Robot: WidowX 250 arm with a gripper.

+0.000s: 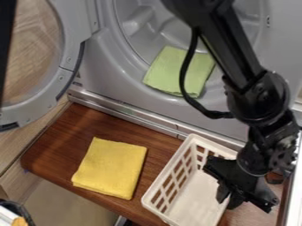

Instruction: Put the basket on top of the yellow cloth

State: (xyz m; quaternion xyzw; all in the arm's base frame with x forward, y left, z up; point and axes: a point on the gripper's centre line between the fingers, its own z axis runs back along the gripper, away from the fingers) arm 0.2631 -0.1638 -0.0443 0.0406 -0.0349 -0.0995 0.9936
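Note:
The black gripper (230, 197) hangs at the lower right, over the right long side of the white basket (168, 176), and covers part of that side's rim. The basket stands upright on the brown wooden board, with slotted walls and a flat floor inside. To its left, the folded yellow cloth (111, 168) lies flat on the same board, with a strip of wood between the two. Whether the gripper holds the basket's rim is hidden by the gripper's own body.
Behind the board stands a grey machine with a round opening, where a green cloth (177, 70) lies on the lower lip. Its open round door (72, 57) is at the upper left. A metal edge (133, 112) runs along the back of the board (65, 137).

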